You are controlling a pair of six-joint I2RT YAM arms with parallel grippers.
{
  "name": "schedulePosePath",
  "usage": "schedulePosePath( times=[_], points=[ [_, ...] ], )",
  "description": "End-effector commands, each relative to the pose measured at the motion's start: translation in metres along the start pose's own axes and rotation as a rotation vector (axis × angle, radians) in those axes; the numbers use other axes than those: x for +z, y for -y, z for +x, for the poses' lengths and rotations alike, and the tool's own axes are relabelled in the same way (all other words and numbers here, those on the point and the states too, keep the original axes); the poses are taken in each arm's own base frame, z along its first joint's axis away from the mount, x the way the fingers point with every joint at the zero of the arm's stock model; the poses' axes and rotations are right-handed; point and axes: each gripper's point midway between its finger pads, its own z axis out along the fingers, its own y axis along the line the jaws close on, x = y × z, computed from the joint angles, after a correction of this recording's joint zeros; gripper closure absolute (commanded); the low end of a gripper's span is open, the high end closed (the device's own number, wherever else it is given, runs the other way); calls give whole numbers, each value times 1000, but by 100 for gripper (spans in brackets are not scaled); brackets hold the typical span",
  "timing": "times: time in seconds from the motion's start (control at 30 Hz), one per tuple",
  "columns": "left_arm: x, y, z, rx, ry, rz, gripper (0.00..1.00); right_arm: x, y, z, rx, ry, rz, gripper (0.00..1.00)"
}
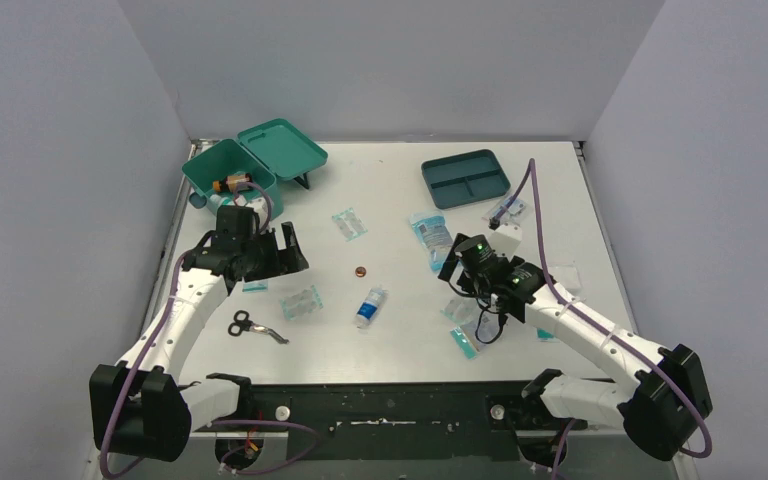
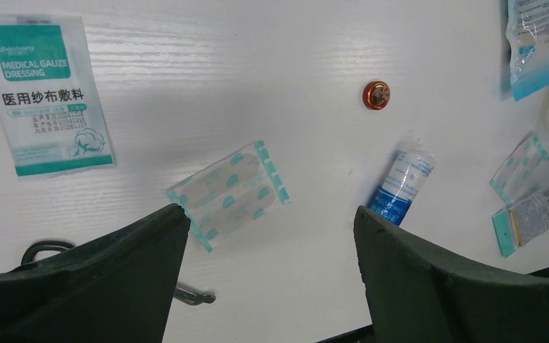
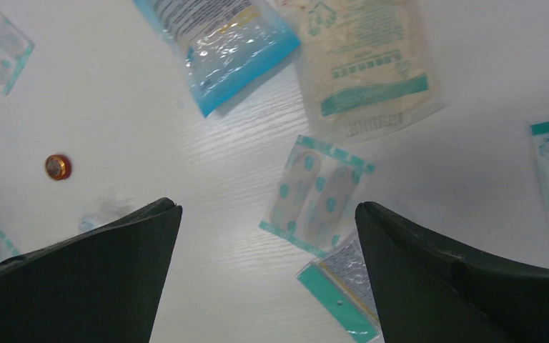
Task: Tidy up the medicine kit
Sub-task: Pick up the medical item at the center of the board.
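The left gripper [image 2: 271,209] hangs over the bench [image 1: 390,200] with its fingers spread wide and nothing between them. Below the gap lies a plaster packet [image 2: 229,189] with a teal border. A small blue-and-white tube [image 2: 402,187] lies just beside the right finger, with a copper-coloured disc [image 2: 376,95] beyond it. A medical gauze dressing packet [image 2: 46,93] lies off to the far left. Scissors [image 1: 255,325] lie near this arm.

The right gripper [image 3: 268,205] is also spread wide and holds nothing. It hovers above another plaster packet [image 3: 318,196], with a blue-edged clear pouch [image 3: 221,50] and a cream packet [image 3: 364,64] farther out.

The medicine kit [image 1: 210,165] stands at the far left corner of the bench, its lid [image 1: 282,148] thrown open. A darker divided tray [image 1: 465,178] sits far right.
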Motion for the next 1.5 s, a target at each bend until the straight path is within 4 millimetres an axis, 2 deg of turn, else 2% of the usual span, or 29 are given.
schedulePosePath(
  times=[0.0, 0.1, 0.4, 0.7, 0.83, 1.23, 1.47],
  points=[
    [1, 12, -10, 95, 45, 78, 17, 19, 22, -19, -73, 54, 66, 1],
    [4, 8, -5, 97, 50, 68, 17, 29, 33, -23, -69, 35, 64, 6],
    [3, 21, -1, 133, 78, 147, 17, 53, 77, -40, 165, 51, -7, 24],
    [2, 20, -3, 135, 91, 139, 17, 73, 99, -43, 384, 61, -102, 30],
    [2, 20, -3, 136, 89, 138, 18, 81, 105, -38, 428, 59, -118, 32],
    [0, 18, -5, 135, 101, 123, 18, 93, 108, -21, 447, 25, -141, 35],
    [-2, 17, -8, 136, 117, 110, 18, 96, 108, -19, 434, 18, -142, 39]
  ],
)
